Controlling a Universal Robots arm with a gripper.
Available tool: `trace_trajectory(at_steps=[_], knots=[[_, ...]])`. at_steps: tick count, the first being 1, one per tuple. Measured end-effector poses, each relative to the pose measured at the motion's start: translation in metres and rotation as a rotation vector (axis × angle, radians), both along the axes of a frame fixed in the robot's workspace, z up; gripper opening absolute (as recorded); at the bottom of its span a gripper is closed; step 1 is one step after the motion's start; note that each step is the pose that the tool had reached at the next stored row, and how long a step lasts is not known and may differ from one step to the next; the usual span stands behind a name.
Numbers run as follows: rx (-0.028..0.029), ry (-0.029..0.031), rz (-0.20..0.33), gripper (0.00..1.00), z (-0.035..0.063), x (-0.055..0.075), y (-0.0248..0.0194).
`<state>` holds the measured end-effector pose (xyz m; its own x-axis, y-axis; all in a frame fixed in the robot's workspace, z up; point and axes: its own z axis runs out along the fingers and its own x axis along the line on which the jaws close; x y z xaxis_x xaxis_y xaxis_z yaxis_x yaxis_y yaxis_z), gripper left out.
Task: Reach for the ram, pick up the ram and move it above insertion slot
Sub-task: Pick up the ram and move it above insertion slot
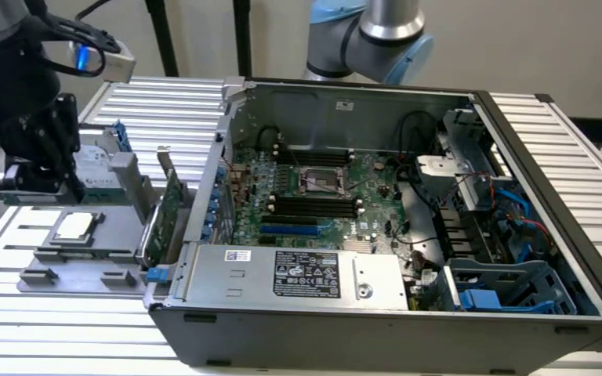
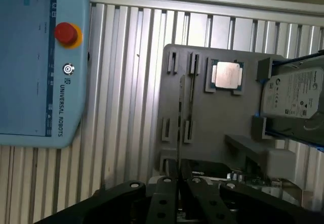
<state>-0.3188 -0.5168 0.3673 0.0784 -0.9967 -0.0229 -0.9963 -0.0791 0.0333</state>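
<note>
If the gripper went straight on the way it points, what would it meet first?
Most likely the gray holder or something on it, right ahead of the gripper; the gap between them is unclear.

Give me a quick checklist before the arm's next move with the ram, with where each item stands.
1. The gripper is over the grey tray: ok.
2. The gripper is lined up with the ram, which is between its fingers: ok.
3. The ram is gripped: ok.
4. The hard drive is apart from the gripper: ok.
5. The computer case is open: ok.
6. The black memory slots look empty: ok.
</note>
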Motion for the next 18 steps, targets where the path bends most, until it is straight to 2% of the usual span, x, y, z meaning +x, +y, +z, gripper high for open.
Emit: trace_trajectory(at_steps=[12,18], knots=[[-0.0001,0.0029,0.000,0.14,0.0537,0.054,0.0002],[0.0000,0.0032,0.000,0.14,0.0670,0.082,0.0015]])
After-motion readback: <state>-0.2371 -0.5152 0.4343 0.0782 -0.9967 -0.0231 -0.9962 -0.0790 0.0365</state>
